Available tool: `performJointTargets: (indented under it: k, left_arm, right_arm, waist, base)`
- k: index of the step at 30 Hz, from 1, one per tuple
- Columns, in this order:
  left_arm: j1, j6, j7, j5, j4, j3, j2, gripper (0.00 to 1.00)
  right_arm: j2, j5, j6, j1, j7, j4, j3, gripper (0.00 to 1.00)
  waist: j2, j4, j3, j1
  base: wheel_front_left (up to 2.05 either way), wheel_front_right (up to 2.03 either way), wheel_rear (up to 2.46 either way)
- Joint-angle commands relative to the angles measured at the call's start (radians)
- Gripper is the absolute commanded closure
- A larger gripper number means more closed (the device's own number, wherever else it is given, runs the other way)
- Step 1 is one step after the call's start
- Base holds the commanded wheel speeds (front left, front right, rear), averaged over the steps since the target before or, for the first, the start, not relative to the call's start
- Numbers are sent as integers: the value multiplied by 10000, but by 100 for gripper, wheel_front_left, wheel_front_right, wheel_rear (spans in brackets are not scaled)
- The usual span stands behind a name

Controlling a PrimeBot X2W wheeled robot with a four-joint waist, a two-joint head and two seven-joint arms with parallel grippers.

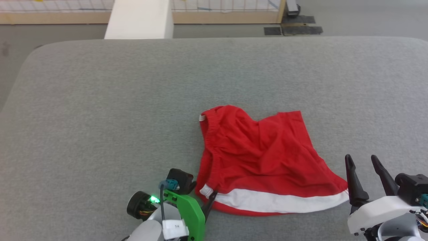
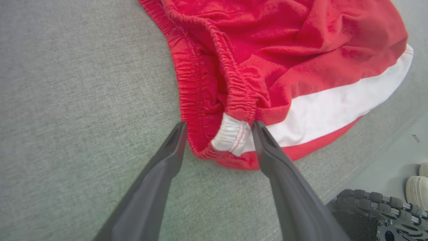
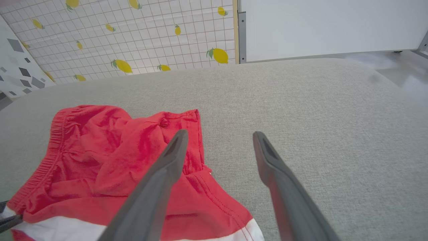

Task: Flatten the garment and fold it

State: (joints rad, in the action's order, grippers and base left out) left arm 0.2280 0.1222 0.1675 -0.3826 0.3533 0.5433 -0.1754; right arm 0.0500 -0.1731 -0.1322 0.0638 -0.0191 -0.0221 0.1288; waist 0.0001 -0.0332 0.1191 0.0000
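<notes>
straddling a waistband corner: red shorts [image 1: 260, 157] lie rumpled on the grey desk [image 1: 100, 117], near its front edge and right of centre.
the left hand [image 2: 218, 129] has its fingers spread apart, one on each side of the white end of the gathered waistband [image 2: 234, 90], with nothing clamped. the white side stripe [image 1: 277, 202] runs along the nearest edge of the shorts. the right hand [image 1: 361, 157] stands with fingers apart and empty, just beside the hem corner at the stripe's right end, over bare desk.
</notes>
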Motion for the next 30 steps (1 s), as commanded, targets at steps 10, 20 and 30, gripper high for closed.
performJointTargets:
  k: [10, 20, 30]
  left_arm:
    - [12, -113, 1100, -401, -358, 226, -389, 100]
    - [15, -289, 1150, -556, -887, 191, -352, 100]
    - [160, -274, 1024, -685, -917, 225, -304, 100]
  right_arm:
    - [3, 106, 15, 479, -1575, 626, 108, 0]
    - [3, 239, 15, -784, -3292, 1995, 438, 0]
    - [3, 490, 15, -1314, -5673, 2954, 162, 100]
  waist:
    - [-1, -529, 158, 0]
    - [-1, -247, 562, 0]
    - [-1, 32, 732, 0]
  base:
    - [0, 0, 0]
    - [0, 0, 0]
    - [0, 0, 0]
